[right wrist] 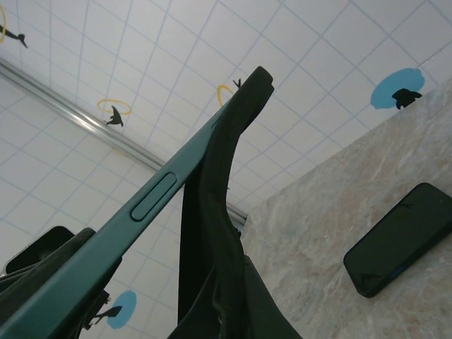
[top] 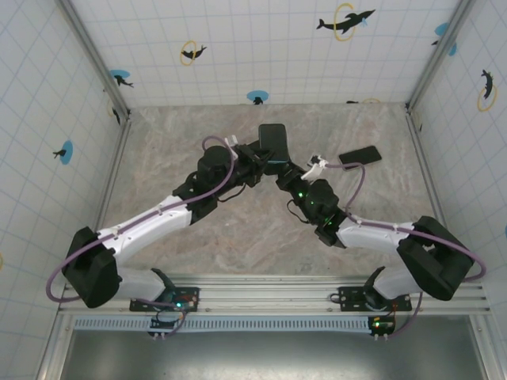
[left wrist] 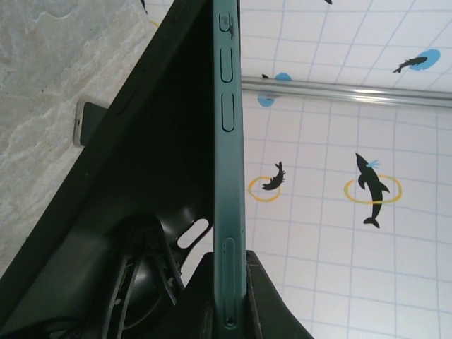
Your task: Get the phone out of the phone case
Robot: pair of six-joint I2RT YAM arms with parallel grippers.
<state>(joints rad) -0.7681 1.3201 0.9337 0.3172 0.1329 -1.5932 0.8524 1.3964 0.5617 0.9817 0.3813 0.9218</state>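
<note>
Both grippers hold up a teal-edged phone, partly out of its black case (top: 273,141), above the middle of the table. My left gripper (left wrist: 229,300) is shut on the phone's side edge (left wrist: 227,141), near its buttons. The case's hollow inside and camera cutout (left wrist: 194,233) show, with the phone still partly in it. My right gripper (right wrist: 227,311) is shut on an edge of the case (right wrist: 155,198), which bends there. A black phone (top: 360,156) lies flat on the table to the right, apart from the case. It also appears in the right wrist view (right wrist: 399,240).
The marbled table (top: 238,229) is walled by white tiled panels (top: 261,47) with dolphin stickers at the back and both sides. A metal rail (top: 269,297) carries the arm bases at the near edge.
</note>
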